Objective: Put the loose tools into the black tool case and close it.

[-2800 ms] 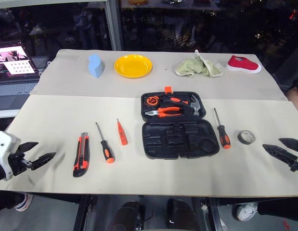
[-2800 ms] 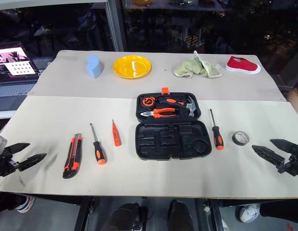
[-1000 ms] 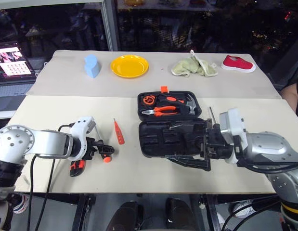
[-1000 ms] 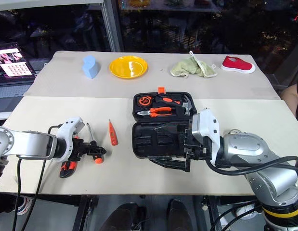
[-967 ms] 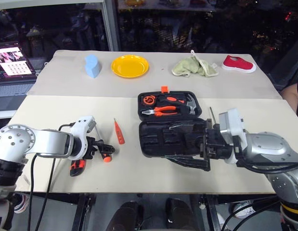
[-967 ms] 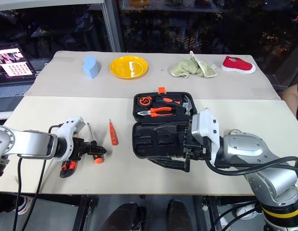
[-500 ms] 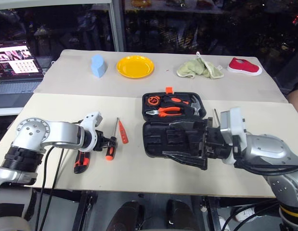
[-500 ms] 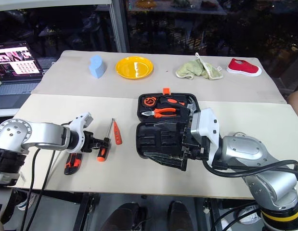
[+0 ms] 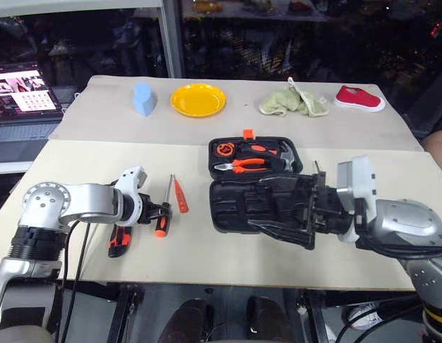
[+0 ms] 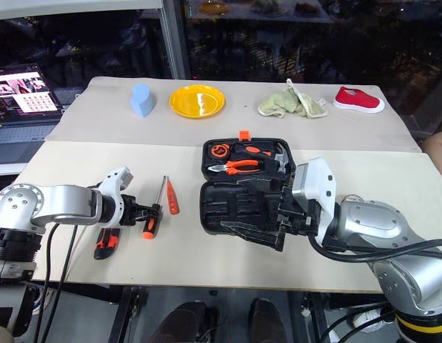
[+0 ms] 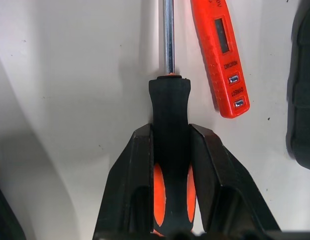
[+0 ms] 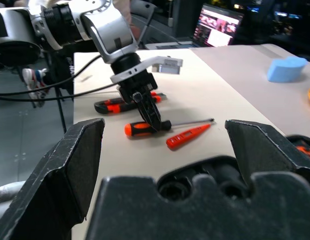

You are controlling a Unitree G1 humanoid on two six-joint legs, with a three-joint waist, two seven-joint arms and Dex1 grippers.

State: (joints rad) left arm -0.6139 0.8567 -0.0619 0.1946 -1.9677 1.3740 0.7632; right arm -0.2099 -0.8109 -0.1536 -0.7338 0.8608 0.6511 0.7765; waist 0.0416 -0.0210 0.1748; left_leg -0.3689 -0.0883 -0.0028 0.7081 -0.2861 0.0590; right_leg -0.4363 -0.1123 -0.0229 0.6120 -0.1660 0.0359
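My left gripper is shut on the black-and-orange handle of a screwdriver, which lies on the table left of the black tool case. The slim orange tester screwdriver rests just beside its shaft. The utility knife lies partly under my left arm. The case is open; its back half holds pliers, a hammer and a tape measure. My right gripper hangs open over the case's front half, pointing left. Another screwdriver's shaft pokes out behind it. The tape roll is hidden.
At the back of the table are a blue block, a yellow plate, a green cloth and a red shoe. A laptop sits off to the left. The table's front edge runs just below both arms.
My left gripper has closed on the screwdriver's handle, and the shaft has swung right, next to the tester. The right gripper stays open over the case. The camera has shifted.
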